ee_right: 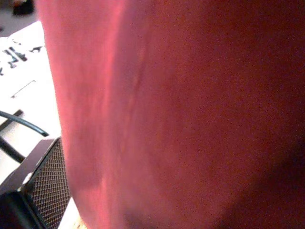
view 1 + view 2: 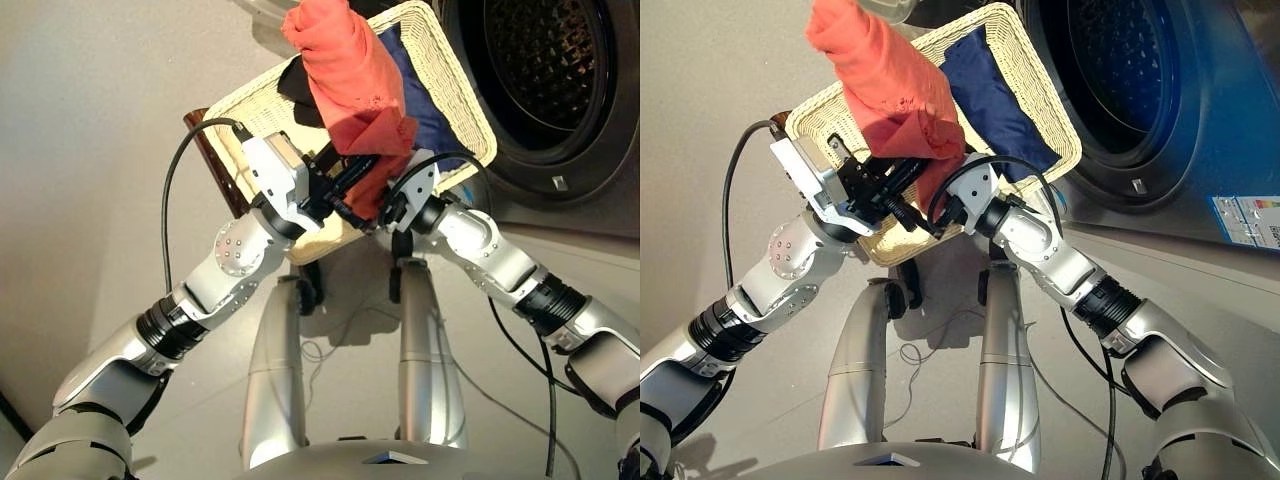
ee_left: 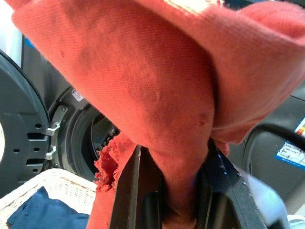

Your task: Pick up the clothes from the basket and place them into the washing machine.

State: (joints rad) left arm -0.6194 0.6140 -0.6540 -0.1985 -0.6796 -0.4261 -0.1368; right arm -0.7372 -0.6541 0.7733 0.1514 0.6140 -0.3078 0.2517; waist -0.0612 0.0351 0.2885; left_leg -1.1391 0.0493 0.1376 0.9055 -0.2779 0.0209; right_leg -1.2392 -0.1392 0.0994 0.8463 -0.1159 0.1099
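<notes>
Gripping the coral-red garment (image 2: 350, 80) in the left end effector (image 2: 345, 185), lifting clear of the basket (image 2: 455, 95) toward the washing machine (image 2: 560, 90); right end effector (image 2: 392, 212) grip hidden by cloth, cannot tell.

no wording can be read; a blue-and-white sticker (image 2: 1246, 221) with coloured bars sits on the washing machine (image 2: 1200, 120) front, its print too small to make out.
</notes>
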